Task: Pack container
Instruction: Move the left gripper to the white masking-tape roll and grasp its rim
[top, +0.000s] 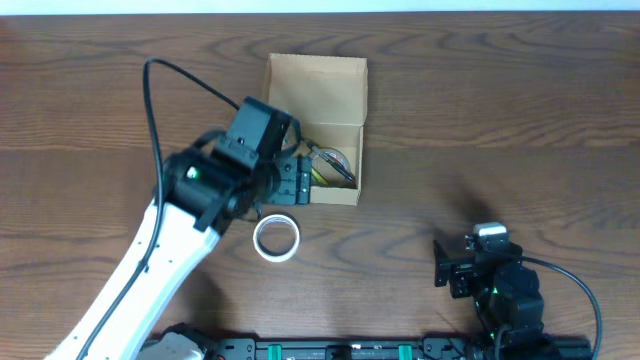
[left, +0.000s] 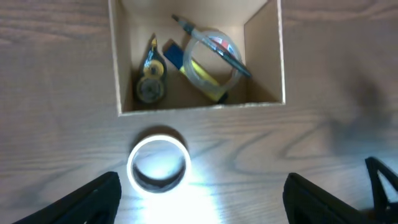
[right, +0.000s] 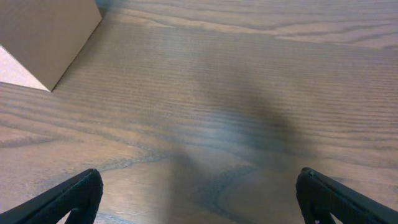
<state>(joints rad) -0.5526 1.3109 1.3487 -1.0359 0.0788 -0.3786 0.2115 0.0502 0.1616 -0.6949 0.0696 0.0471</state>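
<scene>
Close to the near edge of the table (top: 560, 120), toward its right corner, the right pincer (top: 450, 270) sits low over bare wood; its wrist view shows the two fingers (right: 62, 199) wide apart with nothing between them. Farther in, around the middle of the table, a white tape ring (top: 276, 238) lies flat on the wood, just outside the near wall of the container (top: 315, 90). The left pincer (top: 297, 182) hangs above that near wall, fingers (left: 93, 199) spread apart and empty, with the ring ahead of them in the left wrist view. The container rests between the middle and the far edge, open at the top, its flap lid laid back flat toward the far edge. Inside lie a clear roll (left: 214, 65) with a pen (left: 239, 65) slanting across it, a blue and yellow piece (left: 177, 57) partly under the roll, and a small yellow and black item (left: 150, 78) against the left wall
</scene>
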